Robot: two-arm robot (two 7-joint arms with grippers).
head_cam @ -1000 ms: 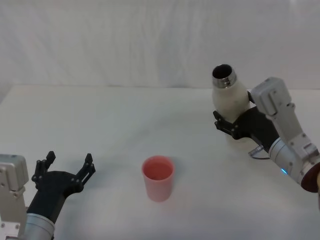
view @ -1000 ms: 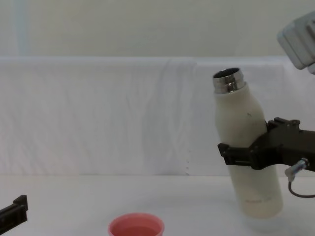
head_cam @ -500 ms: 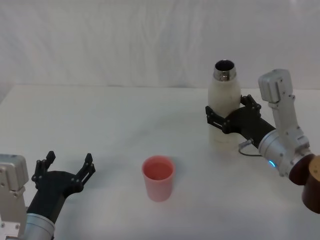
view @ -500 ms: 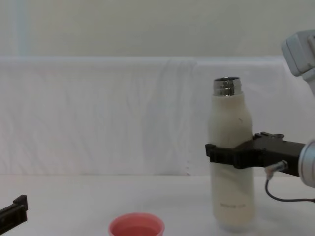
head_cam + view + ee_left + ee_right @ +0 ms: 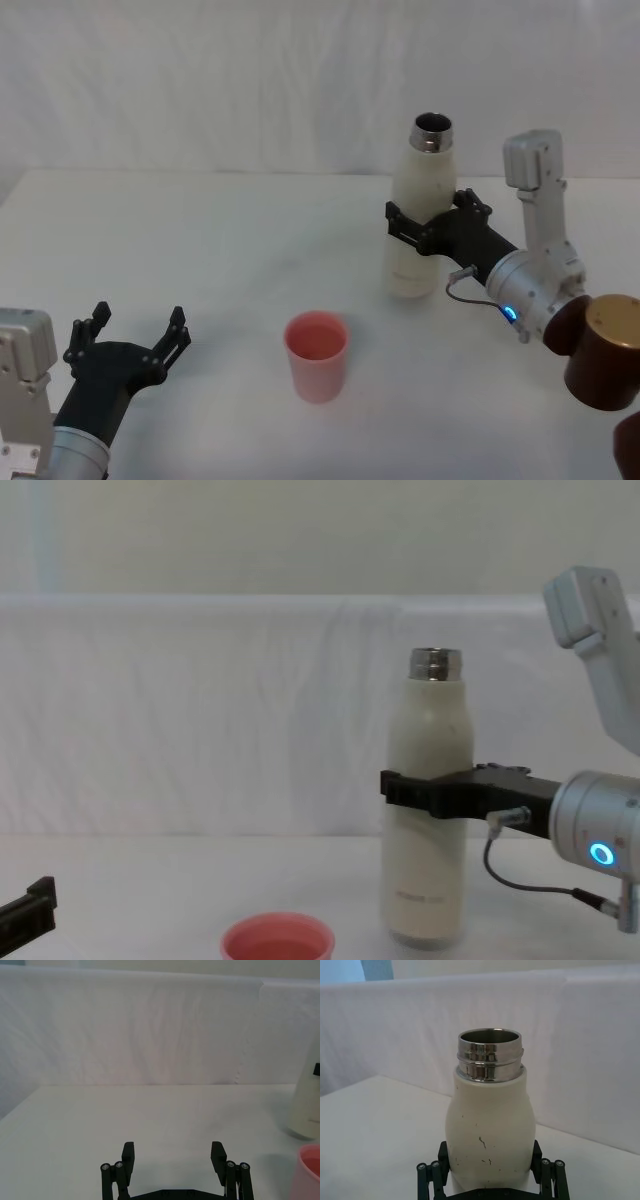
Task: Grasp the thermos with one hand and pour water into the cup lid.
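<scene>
Right gripper (image 5: 412,228) first: its black jaws are clamped on the thermos (image 5: 418,215) around mid-body, one on either side, as the right wrist view shows with the cream body (image 5: 489,1132) wedged between the two finger pads (image 5: 432,1172). The bottle is held upright just above the white tabletop (image 5: 250,240), its open steel neck pointing straight up (no tilt visible from the chest view, where the base (image 5: 424,920) hangs just clear of the surface). Small grey lettering shows low on the bottle's side, and dark specks dot its front in the wrist view. Behind the jaws, the silver-grey wrist (image 5: 600,832) carries a lit blue ring, and the arm runs back to the right edge of the head view. The cup lid, pink and standing open side up, sits on the tabletop nearer the robot and to the left of the thermos, apart from it; the chest view catches just its rim (image 5: 277,942) at the bottom edge. Over on the left, the left gripper (image 5: 135,335) hovers low at the near-left corner with its jaws spread wide and nothing between them (the left wrist view shows the two fingertips (image 5: 128,1152) well apart).
</scene>
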